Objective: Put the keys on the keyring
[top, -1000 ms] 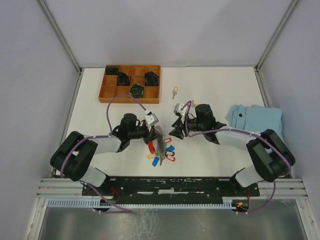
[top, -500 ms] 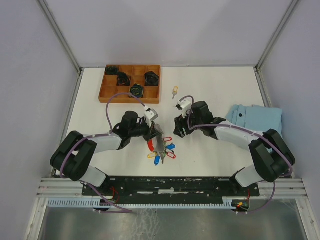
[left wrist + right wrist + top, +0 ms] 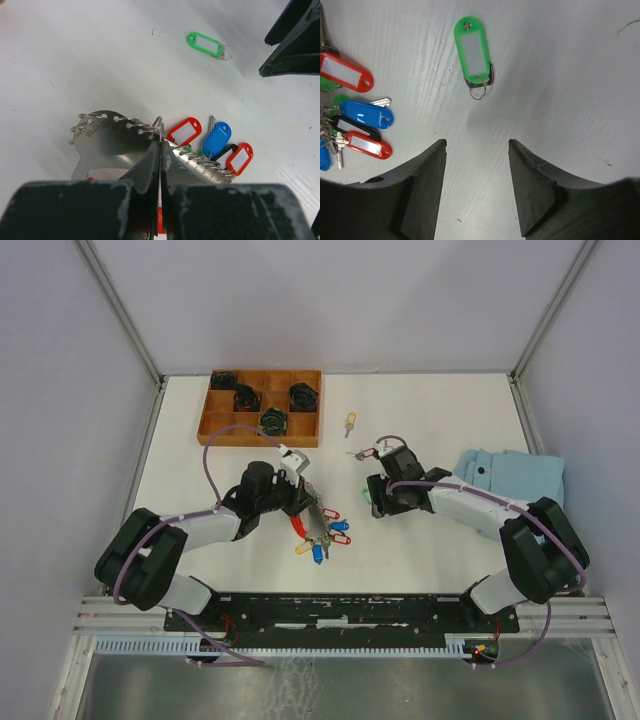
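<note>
The keyring [image 3: 125,137] is a grey metal band with small rings, and red, blue and green tags [image 3: 217,140] fan out from it on the table. My left gripper [image 3: 160,142] is shut on it, with a red strap showing between the jaws. From above, the bunch [image 3: 320,532] lies just right of the left gripper [image 3: 305,505]. A green-tagged key [image 3: 472,50] lies loose on the table ahead of my open right gripper [image 3: 477,145], which holds nothing. This green key [image 3: 205,44] also shows in the left wrist view. A yellow-tagged key [image 3: 350,421] and a red-tagged key [image 3: 365,452] lie farther back.
A wooden compartment tray [image 3: 215,425] holding black round objects stands at the back left. A folded light-blue cloth [image 3: 510,480] lies at the right, beside the right arm. White walls and a metal frame enclose the table.
My right gripper has drawn back to the right, away from the keyring. The left gripper has turned slightly, and the bunch has shifted a little with it.
</note>
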{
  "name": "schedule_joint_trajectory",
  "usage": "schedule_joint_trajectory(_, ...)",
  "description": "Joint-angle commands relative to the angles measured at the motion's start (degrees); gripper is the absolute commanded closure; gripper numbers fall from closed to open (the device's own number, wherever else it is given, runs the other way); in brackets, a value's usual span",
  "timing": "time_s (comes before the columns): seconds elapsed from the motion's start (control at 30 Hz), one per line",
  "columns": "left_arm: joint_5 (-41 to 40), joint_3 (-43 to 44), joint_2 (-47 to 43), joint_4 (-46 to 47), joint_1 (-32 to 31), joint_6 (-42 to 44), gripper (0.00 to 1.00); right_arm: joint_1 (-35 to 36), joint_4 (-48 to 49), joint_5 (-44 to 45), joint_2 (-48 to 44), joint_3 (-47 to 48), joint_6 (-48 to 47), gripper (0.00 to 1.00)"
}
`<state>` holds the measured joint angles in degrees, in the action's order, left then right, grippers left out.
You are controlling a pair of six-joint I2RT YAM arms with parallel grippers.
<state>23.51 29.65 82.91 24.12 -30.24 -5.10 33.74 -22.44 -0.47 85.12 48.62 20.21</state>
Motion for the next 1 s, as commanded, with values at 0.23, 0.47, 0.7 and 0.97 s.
schedule_joint_trajectory(0.23, -5.39, 1.29, -3.26, 1.53, 0.14, -3.13, 0.97, -1.42, 5.99, 2.83, 6.66, 3.02, 9.96, 0.49)
schedule_joint_trajectory(0.47, -4.88, 1.51, -2.68, 1.37, 0.15, -2.37, 0.97, -2.86, 8.41, 1.32, 9.28, 3.70, 12.99, 0.57)
schedule_joint_trajectory(0.7, -5.53, 1.79, -2.41, 1.02, 0.11, -2.09, 0.97, -3.82, 10.13, 0.41, 10.11, 3.59, 15.12, 0.64)
schedule_joint_trajectory(0.97, -5.31, 2.38, -1.55, 0.49, 0.18, -1.86, 0.97, -4.30, 9.99, -1.17, 10.16, 3.51, 15.55, 0.77)
